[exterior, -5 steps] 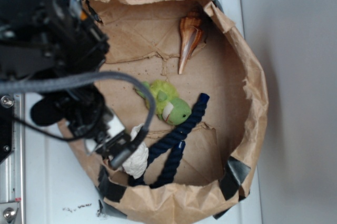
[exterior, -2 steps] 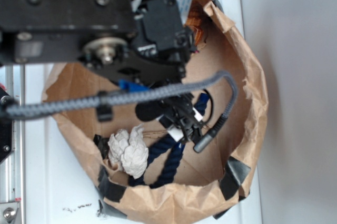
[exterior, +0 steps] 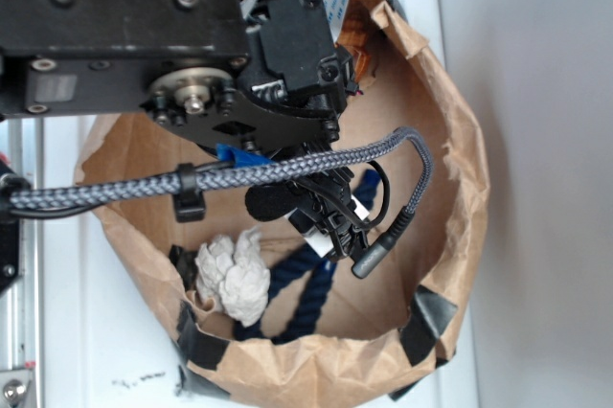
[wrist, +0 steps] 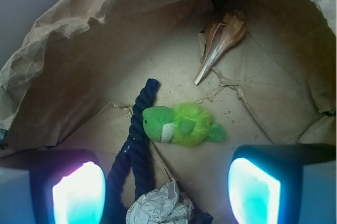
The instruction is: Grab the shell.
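Note:
The shell [wrist: 221,37] lies on the paper floor at the far side of the bag, glossy orange-brown, its thin tip pointing toward the green plush toy [wrist: 181,125]. From the exterior view only an orange sliver of the shell [exterior: 360,42] shows past the arm. My gripper [wrist: 166,192] hangs open above the bag's middle, glowing pads [wrist: 79,192] wide apart with nothing between them. The shell is well ahead of the fingers, beyond the plush. In the exterior view the gripper [exterior: 330,226] is largely masked by the arm and cable.
A crumpled brown paper bag wall [exterior: 460,159] rings everything. A dark blue rope [wrist: 138,145] runs from beside the plush toward the near side. A white lumpy clump [exterior: 233,276] sits near the bag's near-left wall, below the gripper in the wrist view.
The arm swung from the bag's left edge to over its middle, uncovering the white clump and hiding the plush and most of the shell from the exterior view. It has barely moved in the last half second.

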